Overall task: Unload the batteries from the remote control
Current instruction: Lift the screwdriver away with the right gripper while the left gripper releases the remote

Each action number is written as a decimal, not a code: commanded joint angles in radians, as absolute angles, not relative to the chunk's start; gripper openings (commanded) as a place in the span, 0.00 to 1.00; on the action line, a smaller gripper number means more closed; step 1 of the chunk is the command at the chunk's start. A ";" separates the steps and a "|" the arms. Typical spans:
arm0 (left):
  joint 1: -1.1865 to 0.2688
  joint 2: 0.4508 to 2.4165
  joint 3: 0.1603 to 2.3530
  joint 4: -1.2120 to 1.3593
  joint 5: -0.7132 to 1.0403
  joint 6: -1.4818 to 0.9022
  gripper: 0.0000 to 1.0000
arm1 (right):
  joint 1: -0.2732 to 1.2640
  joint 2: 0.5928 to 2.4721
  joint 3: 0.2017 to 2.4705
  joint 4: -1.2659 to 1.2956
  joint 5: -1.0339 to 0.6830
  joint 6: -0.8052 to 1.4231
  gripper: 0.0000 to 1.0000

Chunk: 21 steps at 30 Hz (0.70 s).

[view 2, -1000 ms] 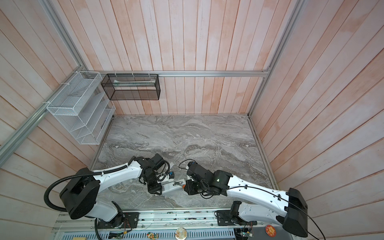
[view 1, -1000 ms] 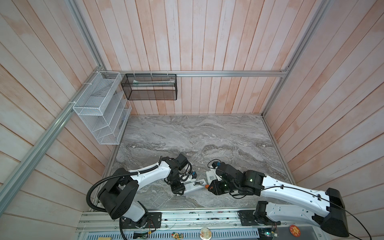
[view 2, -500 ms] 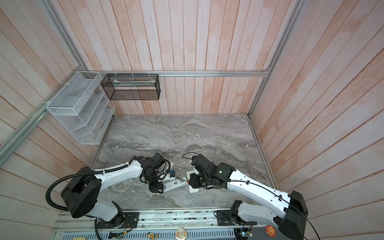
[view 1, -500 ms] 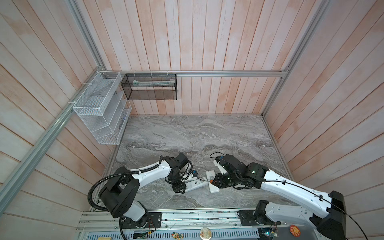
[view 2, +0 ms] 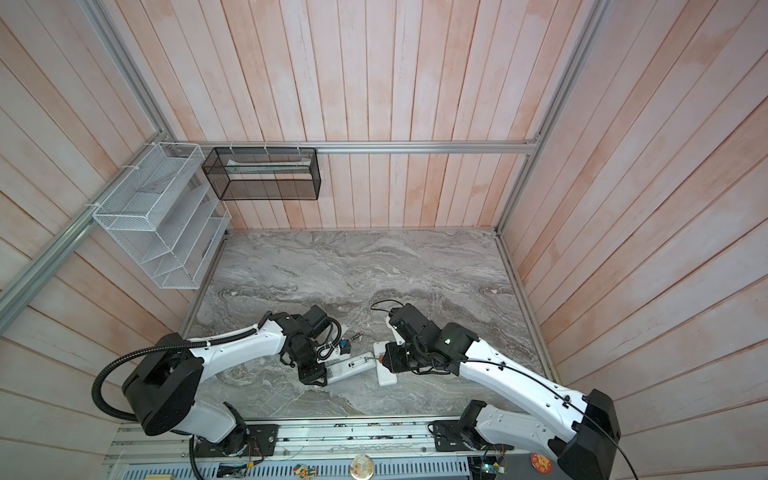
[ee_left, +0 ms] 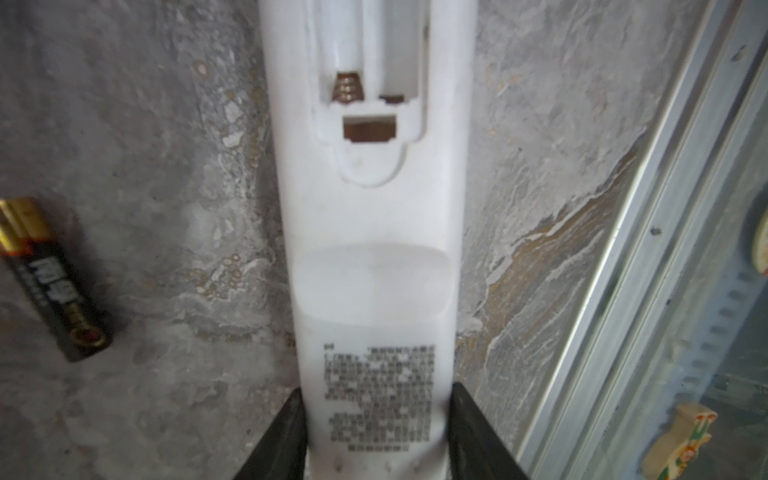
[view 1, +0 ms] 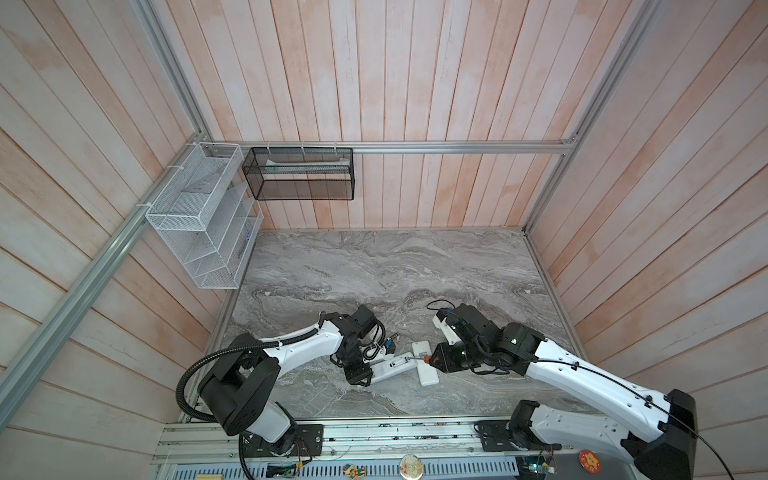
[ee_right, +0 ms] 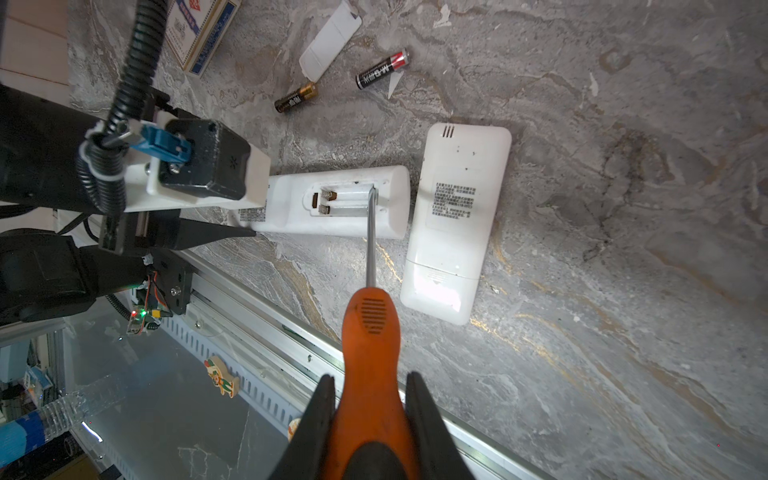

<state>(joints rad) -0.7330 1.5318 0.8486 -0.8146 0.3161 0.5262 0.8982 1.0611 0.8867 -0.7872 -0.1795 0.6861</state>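
The remote control (ee_right: 340,226), clamped endwise in the left jaws, shows an empty bay holding the tip of the screwdriver (ee_right: 371,328) gripped in the right jaws. Beyond, two batteries (ee_right: 296,97) lie loose on the surface (ee_right: 582,104): probably light, stiff, slick, prone to roll; pinch mid-barrel.

We find the open remote (ee_right: 332,208) lying on the table (ee_right: 623,332) with one end between the fingers of the left gripper (ee_left: 376,392). Crosswise just beside its other end, on the right in both top views, lies the second remote (ee_right: 455,220). From the right gripper (ee_right: 370,378) the screwdriver (ee_right: 370,328) reaches into the open remote's compartment (ee_right: 345,199). Behind the open remote we see two batteries (ee_right: 296,97) lying apart, a cover (ee_right: 330,39) beside them.
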 commanded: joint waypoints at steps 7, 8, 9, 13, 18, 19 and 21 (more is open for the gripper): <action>-0.746 1.510 0.828 -0.775 0.219 0.544 0.38 | 0.794 1.041 0.996 -0.747 -0.100 0.649 0.00; -0.745 1.513 0.827 -0.766 0.206 0.538 0.38 | 0.785 1.042 1.001 -0.745 -0.100 0.646 0.00; -0.748 1.516 0.825 -0.756 0.193 0.531 0.38 | 0.777 1.045 1.005 -0.745 -0.104 0.644 0.00; -0.749 1.538 0.826 -0.729 0.135 0.500 0.40 | 0.752 1.053 1.013 -0.729 -0.119 0.646 0.00; -0.754 1.546 0.817 -0.687 0.054 0.483 0.40 | 0.725 1.056 1.020 -0.706 -0.131 0.660 0.00; -0.753 1.547 0.819 -0.681 0.045 0.481 0.41 | 0.721 1.057 1.019 -0.703 -0.135 0.662 0.00; -0.753 1.557 0.827 -0.673 0.029 0.483 0.50 | 0.711 1.055 1.018 -0.697 -0.140 0.666 0.00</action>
<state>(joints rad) -0.7673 1.5307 0.8345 -0.7689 0.1699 0.5034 0.7242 1.0531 0.9829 -0.7265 -0.1291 0.6590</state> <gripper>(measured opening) 0.494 0.258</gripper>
